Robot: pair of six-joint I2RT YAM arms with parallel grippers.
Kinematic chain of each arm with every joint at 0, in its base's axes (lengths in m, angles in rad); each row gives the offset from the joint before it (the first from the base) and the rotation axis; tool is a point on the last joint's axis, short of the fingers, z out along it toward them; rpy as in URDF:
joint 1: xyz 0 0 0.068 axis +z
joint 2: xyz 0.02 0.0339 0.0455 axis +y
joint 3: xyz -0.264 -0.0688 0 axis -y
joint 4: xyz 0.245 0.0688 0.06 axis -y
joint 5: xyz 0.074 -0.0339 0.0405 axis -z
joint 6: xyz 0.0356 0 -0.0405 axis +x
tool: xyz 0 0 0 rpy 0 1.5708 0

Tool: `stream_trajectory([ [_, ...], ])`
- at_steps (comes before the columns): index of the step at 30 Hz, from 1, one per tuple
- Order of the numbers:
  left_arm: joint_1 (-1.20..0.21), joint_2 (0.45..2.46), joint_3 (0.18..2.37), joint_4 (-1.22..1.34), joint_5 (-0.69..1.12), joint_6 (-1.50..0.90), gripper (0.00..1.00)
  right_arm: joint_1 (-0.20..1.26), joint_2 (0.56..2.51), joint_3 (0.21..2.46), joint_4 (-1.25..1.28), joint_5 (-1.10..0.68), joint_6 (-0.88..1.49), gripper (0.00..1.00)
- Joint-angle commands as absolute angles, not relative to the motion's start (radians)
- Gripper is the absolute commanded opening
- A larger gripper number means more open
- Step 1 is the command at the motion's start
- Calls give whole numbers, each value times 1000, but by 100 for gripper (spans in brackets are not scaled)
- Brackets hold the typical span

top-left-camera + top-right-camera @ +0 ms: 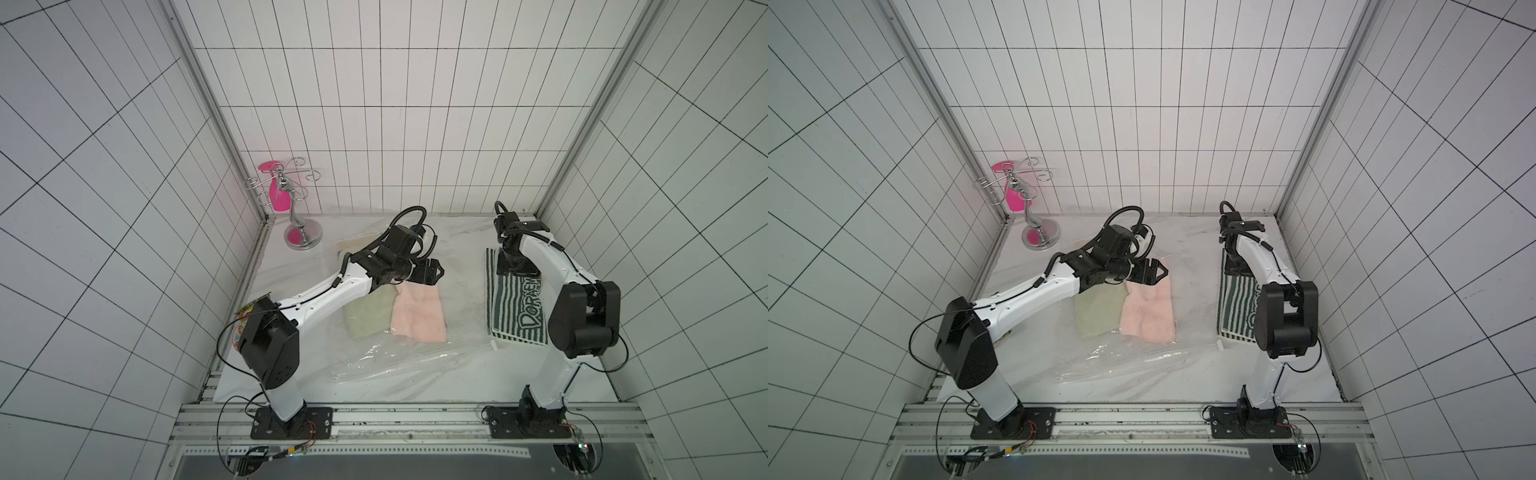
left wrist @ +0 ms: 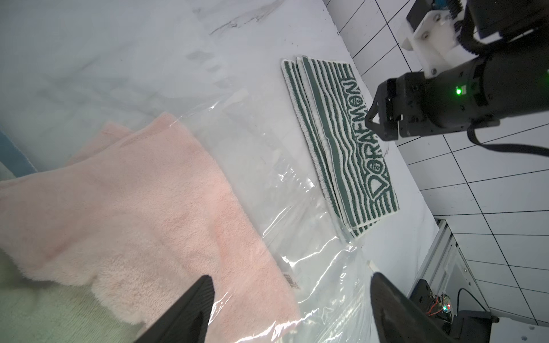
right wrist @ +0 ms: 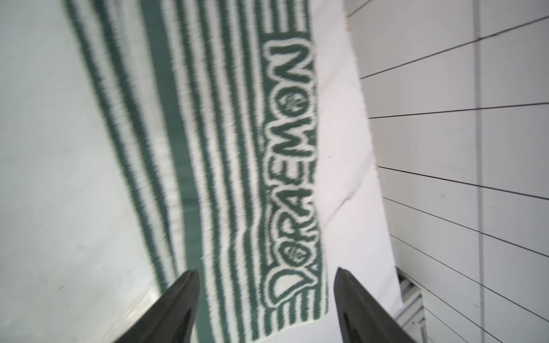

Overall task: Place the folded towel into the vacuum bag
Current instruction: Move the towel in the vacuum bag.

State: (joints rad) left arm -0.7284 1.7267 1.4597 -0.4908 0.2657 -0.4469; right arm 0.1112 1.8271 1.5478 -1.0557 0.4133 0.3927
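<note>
the vacuum bag point(image 1: 399, 365) was a wide sheet of clear, glossy, crinkled plastic lying flat on the pale surface point(image 1: 465, 386), with a small white slider clip point(image 1: 493, 345) at its right edge. its film lay over a pink towel point(image 2: 133, 208) and a pale green towel point(image 1: 370, 316) side by side. the folded striped towel point(image 1: 517, 316), green and white with "doraemon" woven along one side, lay flat on the surface just right of the bag, by the wall. whether its near corner touched the plastic could not be told.

the right pincer point(image 3: 266, 270) hung low over the striped towel's far end, jaws apart and gripping nothing. the left pincer point(image 2: 291, 276) stood wide open above the pink towel.

the bag's far edge was hard to trace against the surface. the right wrist view was blurred. a snack packet point(image 1: 249, 309) was mostly hidden behind the left arm point(image 1: 324, 295).
</note>
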Motion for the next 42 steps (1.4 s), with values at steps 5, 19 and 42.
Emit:
stream_trajectory([
  [5,-679,1835,1422,-537,181,-480,98,145,1977,1495,-961,129,425,75],
  [19,-668,1845,1424,-539,219,-497,98,11,2069,1442,-848,-44,385,2],
  [42,-483,1725,1043,-15,661,-925,86,416,1868,1570,-1033,-446,299,0],
])
